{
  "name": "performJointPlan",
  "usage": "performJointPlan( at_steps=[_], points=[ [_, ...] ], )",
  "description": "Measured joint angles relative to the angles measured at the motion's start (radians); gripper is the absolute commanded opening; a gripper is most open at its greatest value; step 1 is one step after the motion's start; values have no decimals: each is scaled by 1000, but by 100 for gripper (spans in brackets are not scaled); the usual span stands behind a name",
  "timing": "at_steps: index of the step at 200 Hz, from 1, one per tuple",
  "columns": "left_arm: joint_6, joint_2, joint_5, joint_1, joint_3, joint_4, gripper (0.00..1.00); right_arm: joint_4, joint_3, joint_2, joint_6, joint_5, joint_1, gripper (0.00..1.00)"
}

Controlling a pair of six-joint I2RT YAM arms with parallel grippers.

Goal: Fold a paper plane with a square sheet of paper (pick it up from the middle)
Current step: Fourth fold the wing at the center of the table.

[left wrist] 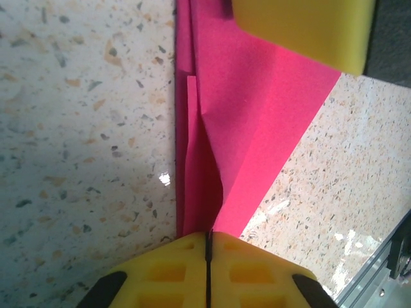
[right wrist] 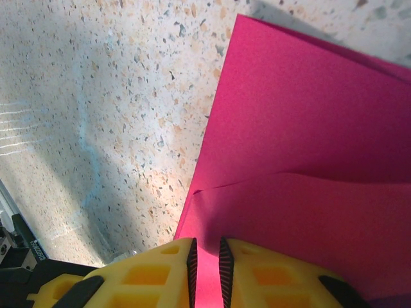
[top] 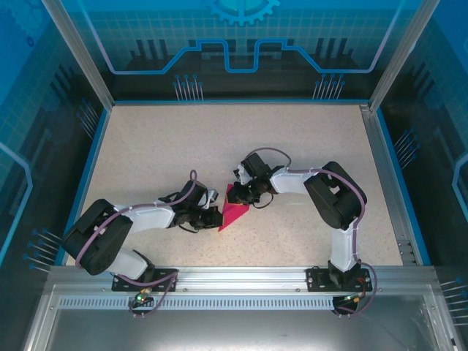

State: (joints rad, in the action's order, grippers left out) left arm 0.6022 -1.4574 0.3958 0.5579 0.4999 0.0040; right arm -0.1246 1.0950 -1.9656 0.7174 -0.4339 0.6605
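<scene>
1. Top external view: the square sheet of paper (top: 235, 212), magenta-pink and already folded into a narrow shape with a point toward the arm bases, lies on the speckled bench (top: 161, 146) near its middle. The bench sits inside a frame of blue-lit walls. The left claw (top: 217, 216) meets the paper's left edge and the right claw (top: 246, 196) meets its far right part. Both arms bend inward toward each other. From this height I cannot tell how far either claw is open.

2. Left wrist view: the left claw (left wrist: 209, 247) has its yellow fingers pressed together, with just a thin dark seam between them. The raised crease of the square sheet of paper (left wrist: 257, 115) runs straight into that seam, so the claw pinches the paper at the fold. The paper's long left edge lies flat on the bench (left wrist: 77, 128). Layers overlap along the crease. At the upper right, the right claw's yellow pad (left wrist: 302, 29) is over the paper.

3. Right wrist view: the right claw (right wrist: 205, 260) is nearly closed, a narrow slot showing between its ribbed tips. A folded flap of the square sheet of paper (right wrist: 308, 128) lies under the tips and shows through that slot. A lower layer spreads beyond, over the bench (right wrist: 96, 96).
</scene>
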Motion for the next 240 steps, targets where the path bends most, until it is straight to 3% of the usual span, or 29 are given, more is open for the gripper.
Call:
performJointPlan(
  at_steps=[44, 107, 150, 202, 240],
  points=[
    [-1, 6, -3, 0, -5, -2, 2, -7, 6, -2, 0, -1, 0, 21],
    [2, 38, -48, 0, 2, -58, 12, -16, 16, -10, 0, -4, 5, 21],
    [3, 71, -60, 0, 0, -125, 12, -18, 19, -11, 0, -2, 7, 21],
    [10, 71, -60, 0, -2, -169, 4, -24, 23, -12, -1, 1, 7, 21],
    [28, 72, -66, 0, 1, -175, 3, -25, 24, -13, 0, 0, 8, 21]
  ],
)
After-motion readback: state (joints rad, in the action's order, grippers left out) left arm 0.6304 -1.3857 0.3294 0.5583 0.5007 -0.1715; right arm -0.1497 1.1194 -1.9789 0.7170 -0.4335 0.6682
